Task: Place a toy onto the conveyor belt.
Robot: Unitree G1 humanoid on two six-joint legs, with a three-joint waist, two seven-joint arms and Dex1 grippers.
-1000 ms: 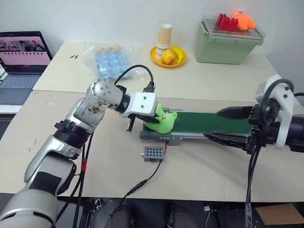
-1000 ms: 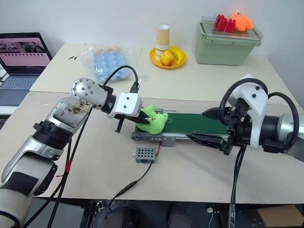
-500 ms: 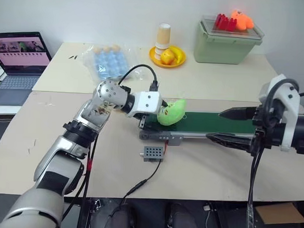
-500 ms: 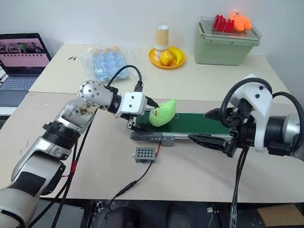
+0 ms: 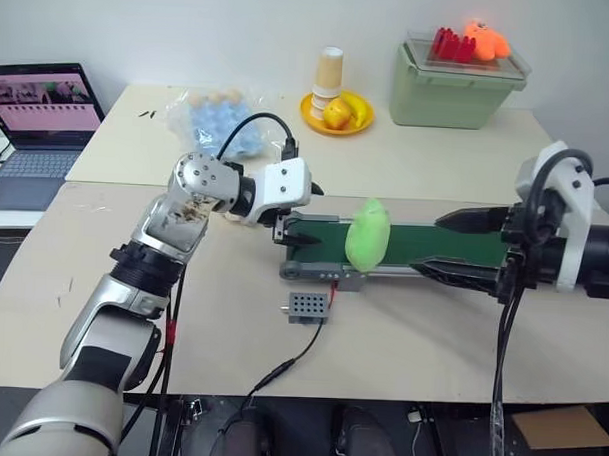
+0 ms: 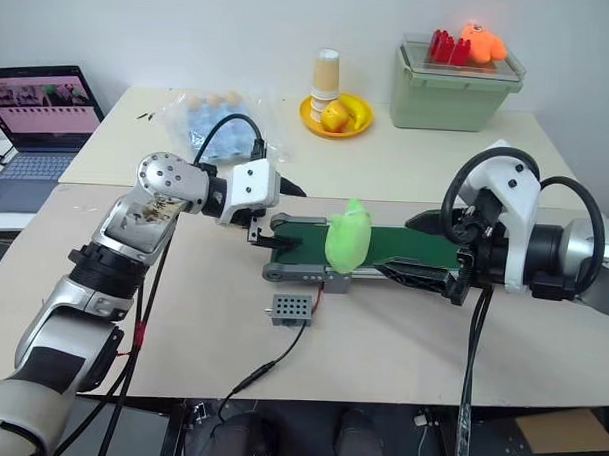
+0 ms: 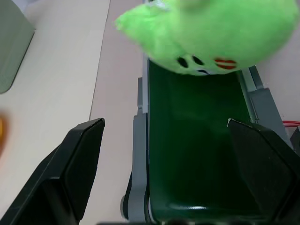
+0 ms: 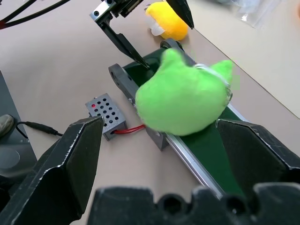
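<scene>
The green plush toy (image 5: 366, 235) stands on the dark green conveyor belt (image 5: 424, 244), a little in from the belt's left end roller, and no finger touches it. My left gripper (image 5: 297, 220) sits at that left end of the belt with its two black fingers spread wide and holding nothing; in the left wrist view the toy (image 7: 211, 33) lies ahead of the fingers (image 7: 77, 164), apart from both. My right gripper (image 6: 424, 250) reaches along the right part of the belt, one finger along the far side and one along the near side, likewise spread wide and grasping nothing; in its wrist view the toy (image 8: 185, 96) is seen between the fingertips, well clear of them.

A small grey perforated box (image 5: 305, 307) lies on the table (image 5: 401, 331) just in front of the belt's left end, joined by a red wire. Further back stand a yellow plate of fruit (image 5: 337, 112), stacked paper cups (image 5: 331, 69), a pale green lidded bin (image 5: 452, 83) and a bag of blue items (image 5: 213, 120). A laptop (image 5: 33, 118) is open at far left
</scene>
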